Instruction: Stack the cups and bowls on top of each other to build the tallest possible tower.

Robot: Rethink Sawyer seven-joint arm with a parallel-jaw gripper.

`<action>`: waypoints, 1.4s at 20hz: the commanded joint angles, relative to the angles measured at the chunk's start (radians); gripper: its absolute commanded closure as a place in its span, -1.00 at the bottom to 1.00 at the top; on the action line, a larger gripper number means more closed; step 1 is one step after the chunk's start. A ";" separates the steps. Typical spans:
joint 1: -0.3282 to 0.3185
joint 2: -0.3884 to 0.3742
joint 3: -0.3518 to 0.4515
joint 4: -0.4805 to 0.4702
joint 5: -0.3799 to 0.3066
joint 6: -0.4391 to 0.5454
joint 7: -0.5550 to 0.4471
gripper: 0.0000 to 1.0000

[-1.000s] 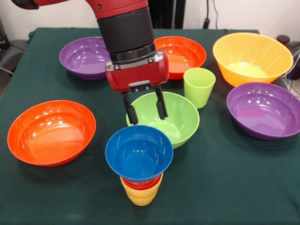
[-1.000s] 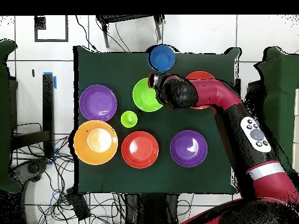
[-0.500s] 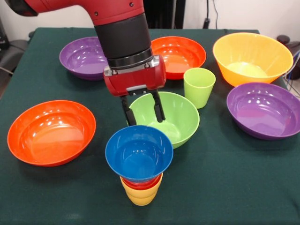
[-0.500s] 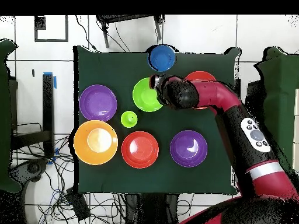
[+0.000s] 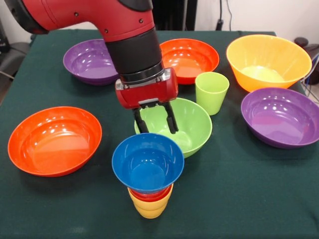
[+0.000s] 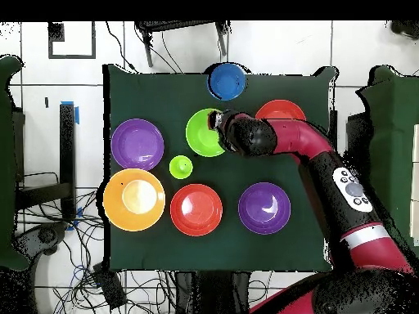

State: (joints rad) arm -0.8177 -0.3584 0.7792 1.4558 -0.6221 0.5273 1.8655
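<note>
Front view shows the table (image 5: pixel 239 199), covered in dark green cloth, carrying every piece with open space between them, a layout that probably lets each one be reached from above without knocking its neighbour. Biggest of the pieces is the large orange bowl (image 5: pixel 268 60) at the far right corner. Next come the two purple bowls, one at the right (image 5: pixel 281 117) and one at the far left (image 5: pixel 89 60), and the two red-orange bowls, one at the near left (image 5: pixel 54 140) and one at the far middle (image 5: pixel 192 57), half hidden by the arm.

At the centre sits the light green bowl (image 5: pixel 187 124), mouth up and resting on the cloth. The end effector (image 5: pixel 155 119) hangs over its near-left rim with both dark fingers spread apart and nothing between them; one finger seems to fall inside the bowl and the other outside, which reads as lining up to pinch the wall. Whether the tips touch the plastic yet I cannot tell.

Just in front stands the tower (image 5: pixel 148 172): a yellow cup (image 5: pixel 149 208) at the bottom, a red cup (image 5: pixel 149 195) nested in it, and the small blue bowl (image 5: pixel 147 162) seated on top. Widening upward, it looks top-heavy, so adding the green bowl would call for a centred, gentle release.

Smallest of the loose pieces, the light green cup (image 5: pixel 212 92) stands upright just beside the green bowl's far right rim.
</note>
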 commanded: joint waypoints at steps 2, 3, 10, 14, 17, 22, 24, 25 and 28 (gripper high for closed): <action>-0.017 0.037 -0.101 -0.014 -0.058 -0.042 -0.039 -1.00; -0.023 0.035 -0.098 -0.013 -0.055 -0.035 -0.049 -1.00; -0.061 0.009 -0.071 0.002 -0.032 0.019 -0.105 -1.00; -0.075 -0.011 -0.061 0.024 -0.025 0.037 -0.108 -1.00; -0.086 -0.019 -0.052 0.048 -0.026 0.033 -0.110 -1.00; -0.086 0.019 -0.054 0.041 -0.040 0.012 -0.110 -1.00; -0.087 0.033 -0.052 0.037 -0.043 0.008 -0.114 -1.00; -0.087 0.032 -0.053 0.042 -0.045 0.006 -0.112 -1.00; -0.084 0.015 -0.058 0.061 -0.048 -0.009 -0.090 -1.00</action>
State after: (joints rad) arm -0.9291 -0.3602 0.7557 1.4567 -0.6259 0.5256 1.8655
